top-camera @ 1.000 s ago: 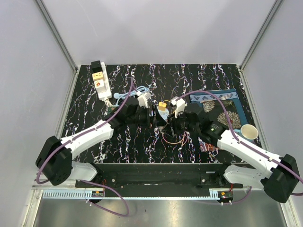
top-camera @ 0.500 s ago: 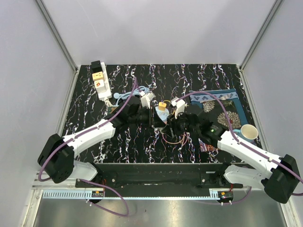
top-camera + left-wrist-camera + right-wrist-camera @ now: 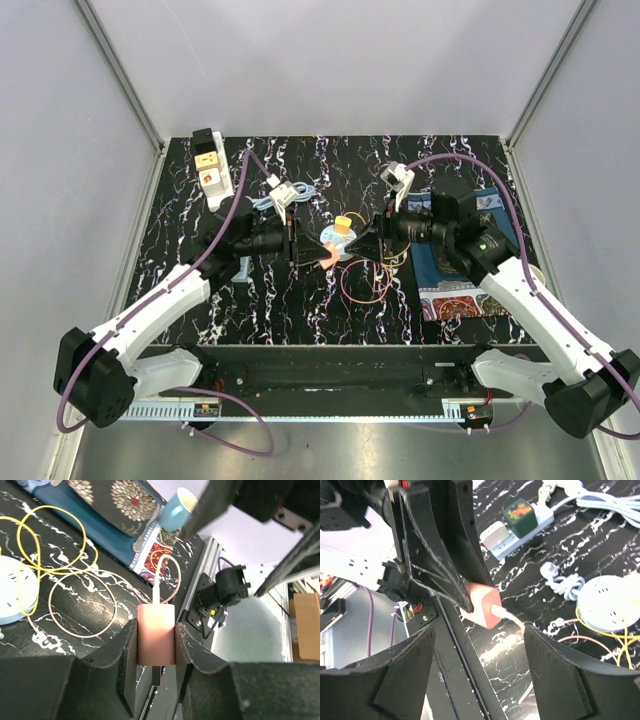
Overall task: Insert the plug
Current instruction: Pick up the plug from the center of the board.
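Plug (image 3: 156,639) clamped in L pincer (image 3: 156,652).

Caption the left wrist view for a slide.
Left hand clamps the pink plug, white cable trailing, over the marbled table.

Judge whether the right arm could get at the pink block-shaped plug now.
Probably yes: the right pincer is open, facing the pink block-shaped plug, nothing between, though the left pincer grips it.
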### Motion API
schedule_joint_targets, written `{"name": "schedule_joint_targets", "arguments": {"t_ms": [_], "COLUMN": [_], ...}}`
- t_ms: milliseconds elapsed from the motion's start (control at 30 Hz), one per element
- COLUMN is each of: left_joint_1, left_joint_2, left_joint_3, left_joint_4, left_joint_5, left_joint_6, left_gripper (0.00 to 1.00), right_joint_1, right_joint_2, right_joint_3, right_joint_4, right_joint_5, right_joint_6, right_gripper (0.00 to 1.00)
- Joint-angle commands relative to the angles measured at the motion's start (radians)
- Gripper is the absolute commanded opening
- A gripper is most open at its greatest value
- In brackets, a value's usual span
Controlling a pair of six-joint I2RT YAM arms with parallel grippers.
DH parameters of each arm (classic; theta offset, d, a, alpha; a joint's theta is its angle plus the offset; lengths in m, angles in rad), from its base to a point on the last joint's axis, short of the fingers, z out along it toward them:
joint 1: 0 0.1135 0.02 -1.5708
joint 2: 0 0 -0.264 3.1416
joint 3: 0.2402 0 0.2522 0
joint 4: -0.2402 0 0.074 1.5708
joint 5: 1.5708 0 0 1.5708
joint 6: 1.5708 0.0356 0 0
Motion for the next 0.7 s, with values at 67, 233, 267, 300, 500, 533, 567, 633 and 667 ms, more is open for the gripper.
{"name": "schedule_joint_targets", "arguments": {"t_ms": [67, 233, 267, 300, 500, 533, 567, 633, 667], "left_joint_1": [-0.002, -0.004, -0.002, -0.002, -0.013, -0.020, -0.023, -0.033, -0.036], "left_joint_2": [-0.076, -0.119, -0.119, -0.121, -0.105, -0.101, -0.093, -0.081, -0.079], "left_joint_3": [-0.034, -0.054, -0.054, -0.054, -0.075, -0.077, -0.079, -0.080, -0.083], "left_joint_4": [0.146, 0.226, 0.235, 0.260, 0.408, 0.418, 0.442, 0.462, 0.484], "left_joint_5": [0.168, 0.178, 0.175, 0.175, 0.165, 0.156, 0.156, 0.153, 0.152], "left_joint_6": [0.087, 0.075, 0.071, 0.063, -0.028, -0.041, -0.046, -0.064, -0.069], "left_gripper": [0.00, 0.00, 0.00, 0.00, 0.00, 0.00, 0.00, 0.00, 0.00], "right_joint_1": [-0.023, -0.023, -0.023, -0.021, -0.021, -0.020, -0.021, -0.020, -0.017], "right_joint_2": [0.067, 0.140, 0.145, 0.150, 0.185, 0.197, 0.205, 0.220, 0.225], "right_joint_3": [0.136, 0.172, 0.172, 0.172, 0.188, 0.188, 0.191, 0.195, 0.195], "right_joint_4": [-0.031, -0.075, -0.074, -0.075, -0.075, -0.074, -0.075, -0.074, -0.075], "right_joint_5": [-0.217, -0.329, -0.378, -0.392, -0.429, -0.435, -0.446, -0.452, -0.460], "right_joint_6": [-0.064, -0.097, -0.100, -0.101, -0.116, -0.119, -0.119, -0.124, -0.127], "right_gripper": [0.77, 0.73, 0.72, 0.71, 0.64, 0.63, 0.62, 0.59, 0.58]}}
